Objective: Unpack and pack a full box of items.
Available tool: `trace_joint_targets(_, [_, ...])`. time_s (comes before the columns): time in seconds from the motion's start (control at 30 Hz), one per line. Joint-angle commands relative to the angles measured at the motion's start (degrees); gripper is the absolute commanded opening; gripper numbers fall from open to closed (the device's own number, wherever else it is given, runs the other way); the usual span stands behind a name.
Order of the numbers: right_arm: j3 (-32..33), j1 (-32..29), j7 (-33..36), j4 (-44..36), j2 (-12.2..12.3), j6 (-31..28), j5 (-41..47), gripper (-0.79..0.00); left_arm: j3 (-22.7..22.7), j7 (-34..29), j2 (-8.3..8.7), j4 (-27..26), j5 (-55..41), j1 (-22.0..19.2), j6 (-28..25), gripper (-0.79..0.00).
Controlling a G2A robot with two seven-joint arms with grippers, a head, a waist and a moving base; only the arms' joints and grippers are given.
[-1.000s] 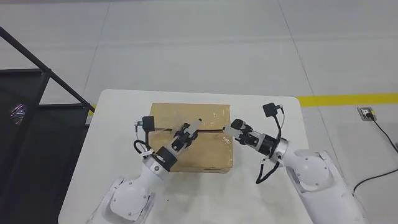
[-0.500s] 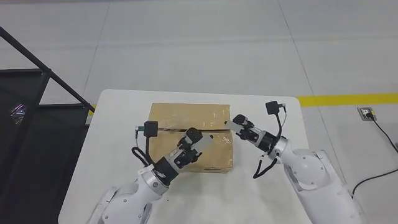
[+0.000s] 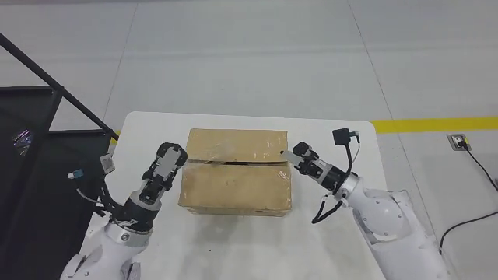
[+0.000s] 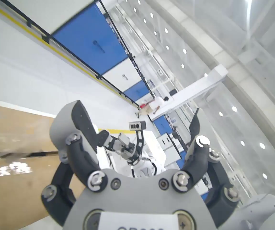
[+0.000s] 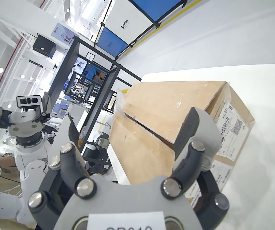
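A brown cardboard box lies in the middle of the white table. Its top flaps are down, with a narrow dark seam and shiny tape along it. My left gripper stands open just off the box's left end, raised and pointing up, and holds nothing. Its wrist view shows its own open fingers and the box to one side. My right gripper is open at the box's right top edge. In the right wrist view one fingertip sits over the labelled end of the box.
A black metal frame and a dark mat stand beside the table's left side. A yellow floor line runs to the right. There is bare tabletop in front of the box and on both sides of it.
My left arm has drawn back from over the box top to the box's left end, with its gripper turned upward. The right gripper has shifted slightly along the box's right edge.
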Motion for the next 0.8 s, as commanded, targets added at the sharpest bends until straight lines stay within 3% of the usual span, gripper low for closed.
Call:
trace_joint_targets(0.0, [-1.9,1.0,-1.0,-0.4,-0.2,-0.8,-3.7,0.000,-4.3,-0.3,0.12,1.3,-3.4,1.8,-0.3,0.000])
trace_joint_targets(0.17, [-9.7,5.4,-0.1,-2.3,-1.0,2.0,-22.8,0.000,-10.7,-1.0,0.28,6.1,-8.6,4.6,0.1,0.000])
trace_joint_targets(0.47, [-9.9,5.3,0.4,-2.3,-1.0,1.9,-24.1,0.000,-12.5,-2.4,0.22,12.3,-12.1,6.7,1.2,0.000])
trace_joint_targets(0.57, [-13.3,6.7,-1.1,-4.2,-1.2,1.0,-35.1,0.000,-11.9,-2.4,0.16,12.9,-12.4,6.4,1.3,0.000])
trace_joint_targets(0.77, [-25.9,11.5,0.9,-6.2,-3.6,15.5,-66.3,0.000,-10.7,-2.5,0.06,12.2,-12.5,5.6,2.1,0.000])
